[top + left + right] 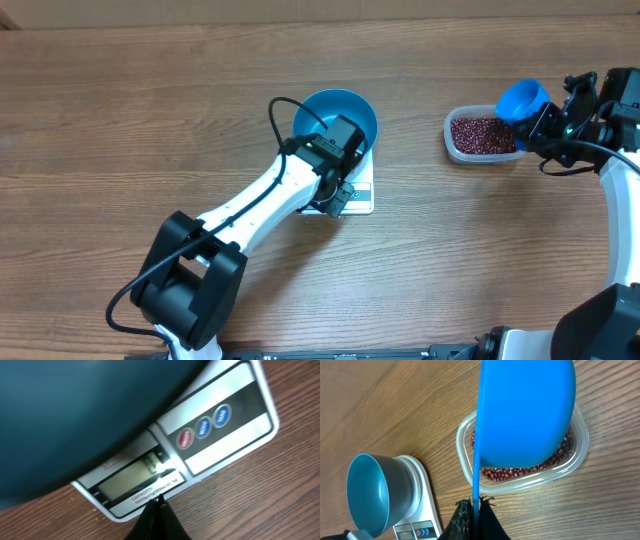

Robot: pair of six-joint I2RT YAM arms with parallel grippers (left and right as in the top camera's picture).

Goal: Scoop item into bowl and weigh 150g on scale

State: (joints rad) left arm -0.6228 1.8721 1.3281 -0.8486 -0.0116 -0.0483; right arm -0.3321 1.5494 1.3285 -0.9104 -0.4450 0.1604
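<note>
Beneath the bowl (75, 410), scale (225, 447) lies (display (132, 479) unreadable).

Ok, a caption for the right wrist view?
Right gripper shut on the blue scoop, held over the clear tub of beans; empty blue bowl sits on the white scale.

A clear plastic tub (452, 148) sits on the wooden table (150, 100), a blue scoop (520, 98) tilted above it.

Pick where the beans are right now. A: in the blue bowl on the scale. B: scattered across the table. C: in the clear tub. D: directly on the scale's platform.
C: the beans lie in the clear tub, while the bowl on the scale shows a bare blue inside.
</note>
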